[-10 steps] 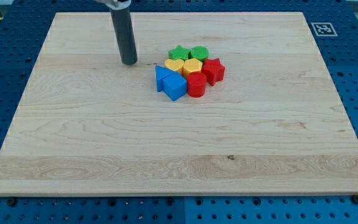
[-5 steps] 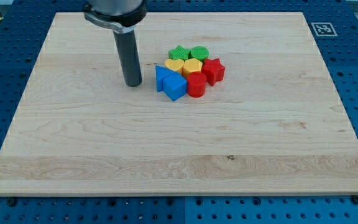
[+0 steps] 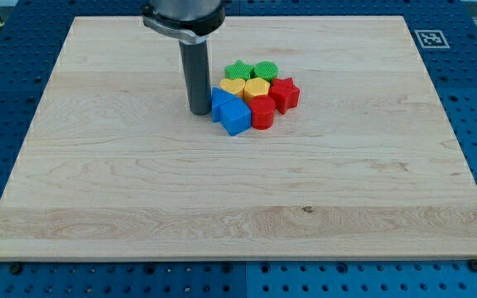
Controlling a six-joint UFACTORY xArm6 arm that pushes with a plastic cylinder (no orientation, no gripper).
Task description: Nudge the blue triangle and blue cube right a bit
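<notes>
My tip (image 3: 199,111), a bare rod with no claw to open or close, is pressing against the view's left side of the blue triangle (image 3: 219,101), which is sitting beside the blue cube (image 3: 234,117), and pushing harder is risking shoving the red cylinder (image 3: 262,112) and yellow blocks (image 3: 245,88) packed behind them

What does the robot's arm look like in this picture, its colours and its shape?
Only its end shows: a straight, round, dark grey rod, plain and smooth, ending at my tip. Above, it widens into a black collar with a lighter grey rim, cut off by the view's top. No cables or markings are visible.
</notes>
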